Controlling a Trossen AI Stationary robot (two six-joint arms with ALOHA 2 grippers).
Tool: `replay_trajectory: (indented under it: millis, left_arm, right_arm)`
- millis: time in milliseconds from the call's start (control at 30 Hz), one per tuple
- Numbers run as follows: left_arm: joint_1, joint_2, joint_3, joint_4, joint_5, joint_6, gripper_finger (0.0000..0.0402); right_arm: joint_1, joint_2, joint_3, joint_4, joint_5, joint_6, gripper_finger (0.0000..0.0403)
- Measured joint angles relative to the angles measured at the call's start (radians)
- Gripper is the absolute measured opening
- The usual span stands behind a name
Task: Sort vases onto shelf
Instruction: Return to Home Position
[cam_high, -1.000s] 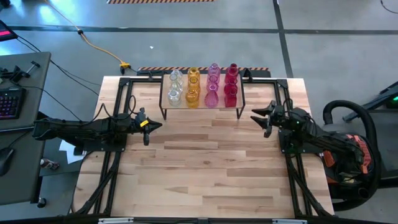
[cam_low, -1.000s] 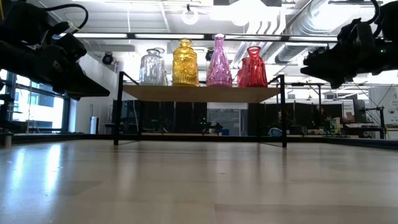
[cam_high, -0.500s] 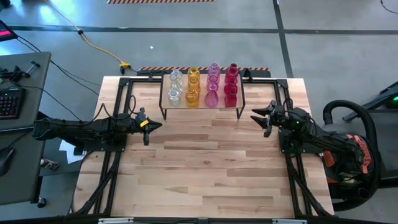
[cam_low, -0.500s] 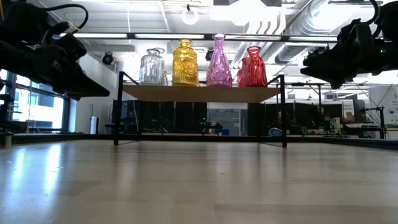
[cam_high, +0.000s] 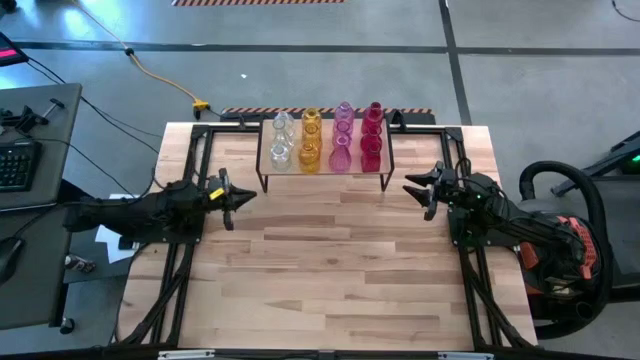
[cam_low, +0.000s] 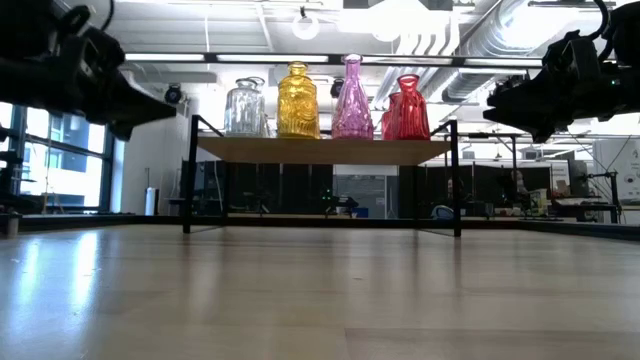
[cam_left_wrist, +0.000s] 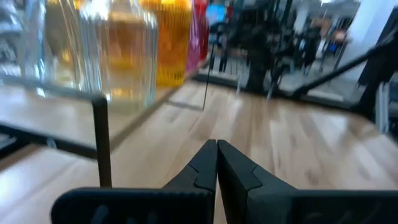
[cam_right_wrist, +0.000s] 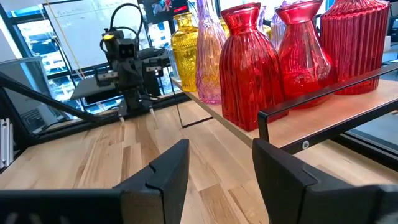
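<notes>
The shelf (cam_high: 325, 168) stands at the table's far middle on thin black legs. Several glass vases stand on its wooden top in rows by colour: clear (cam_high: 281, 142), amber (cam_high: 311, 140), pink (cam_high: 342, 138) and red (cam_high: 372, 138). The low view shows them upright on the shelf (cam_low: 325, 150). My left gripper (cam_high: 240, 195) hovers shut near the shelf's left end, pointing level, with nothing in it. My right gripper (cam_high: 416, 190) hovers open and empty off the shelf's right end. In its wrist view the gripper (cam_right_wrist: 221, 155) faces the red vases (cam_right_wrist: 252, 68).
The bare plank tabletop (cam_high: 330, 270) stretches from the shelf to the near edge. A desk with a keyboard (cam_high: 18, 165) stands beyond the table's left edge, and a yellow cable (cam_high: 165, 80) lies on the floor behind. Each wrist view shows the other arm across the table.
My left gripper has risen a little. It has tipped up from a downward slant to about level and stays shut. No vase has moved.
</notes>
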Motion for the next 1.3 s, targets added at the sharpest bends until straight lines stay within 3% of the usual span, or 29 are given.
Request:
replay_trajectory:
  millis: [333, 1300]
  left_arm:
    - [0.000, -0.149, 0.000, 0.000, 0.000, 0.000, 0.0003]
    - [0.000, -0.147, 0.000, -0.019, 0.000, 0.000, 0.0003]
  right_arm:
    - [0.000, 0.000, 0.001, -0.004, 0.000, 0.000, 0.0161]
    - [0.000, -0.008, -0.001, 0.002, -0.004, 0.000, 0.0161]
